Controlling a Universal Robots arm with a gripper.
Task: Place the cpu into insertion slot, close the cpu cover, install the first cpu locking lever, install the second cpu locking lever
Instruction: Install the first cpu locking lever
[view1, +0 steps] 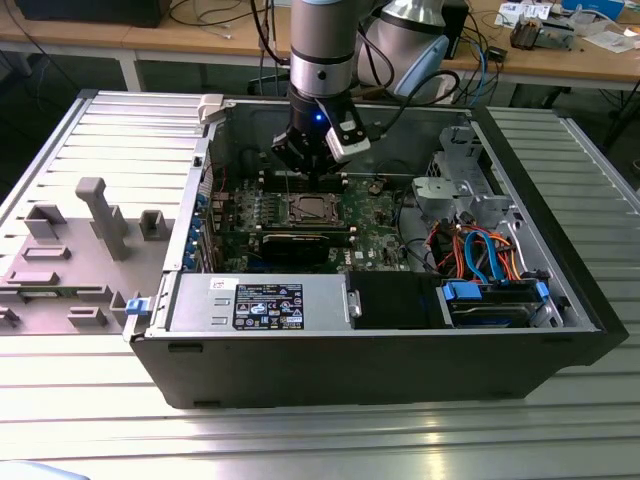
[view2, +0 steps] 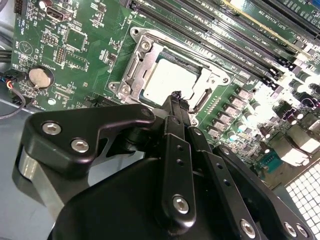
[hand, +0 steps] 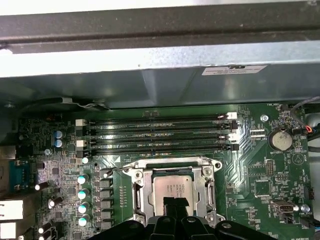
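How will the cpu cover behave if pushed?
The cpu cover looks like thin sheet metal, so probably stiff but bendable under point load. It lies flat around the cpu, so unlikely to tip. Its bare metal may let the gripper slip.

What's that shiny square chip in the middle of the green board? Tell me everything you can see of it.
The cpu is a flat square chip with a silver-grey metal top carrying faint print. It lies level in the insertion slot on the green board, next to the memory slots. The cpu cover, a thin metal frame, lies around its edges, leaving its top showing through the window. The gripper, its black tips shut, hangs over one edge; contact cannot be judged.
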